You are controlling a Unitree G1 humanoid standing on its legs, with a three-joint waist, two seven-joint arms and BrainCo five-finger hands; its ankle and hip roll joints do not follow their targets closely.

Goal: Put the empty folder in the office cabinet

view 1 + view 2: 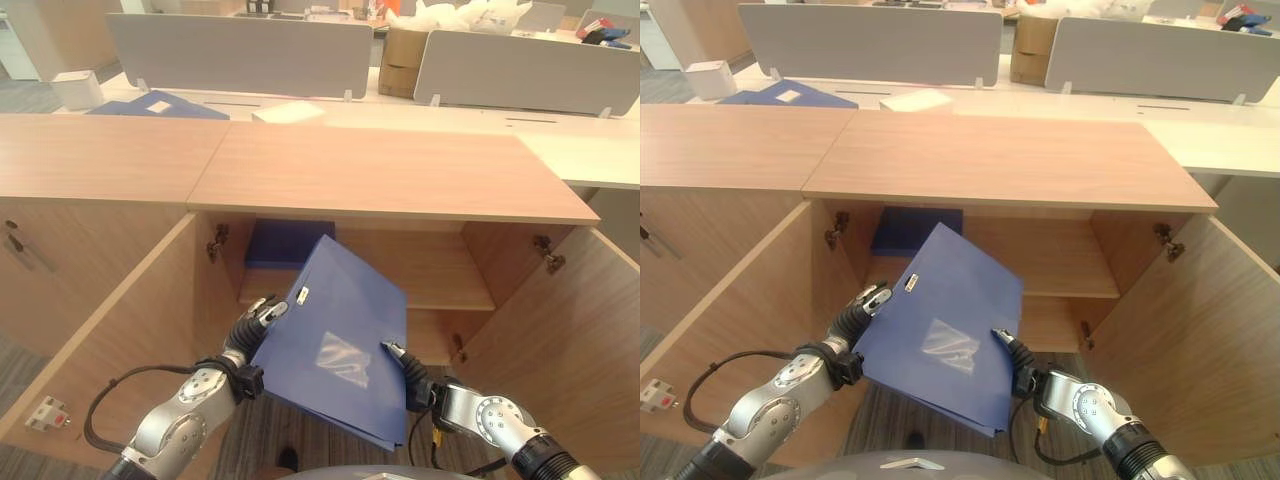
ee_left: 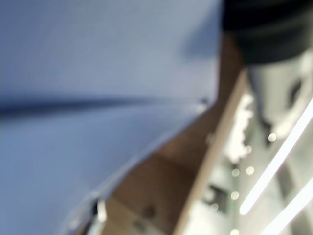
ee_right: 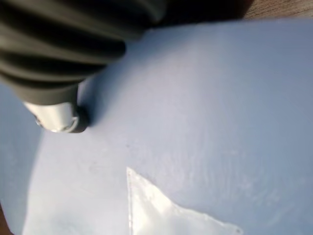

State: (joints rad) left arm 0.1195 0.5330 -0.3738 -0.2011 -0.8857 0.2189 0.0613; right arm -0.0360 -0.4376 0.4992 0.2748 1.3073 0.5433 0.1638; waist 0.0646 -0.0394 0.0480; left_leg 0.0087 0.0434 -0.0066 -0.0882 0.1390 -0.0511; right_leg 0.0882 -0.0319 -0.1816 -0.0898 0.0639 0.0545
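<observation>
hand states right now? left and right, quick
Left hand: open against the blue folder, touching its left edge.
Right hand: shut on the same folder, pinching its right edge.

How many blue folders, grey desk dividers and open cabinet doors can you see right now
Blue folders: 3, one held, one on the cabinet shelf, one on the desk
Grey desk dividers: 2, left and right
Open cabinet doors: 2, left and right
Total: 7

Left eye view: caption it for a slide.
The right hand holds a blue folder before the open cabinet.
</observation>
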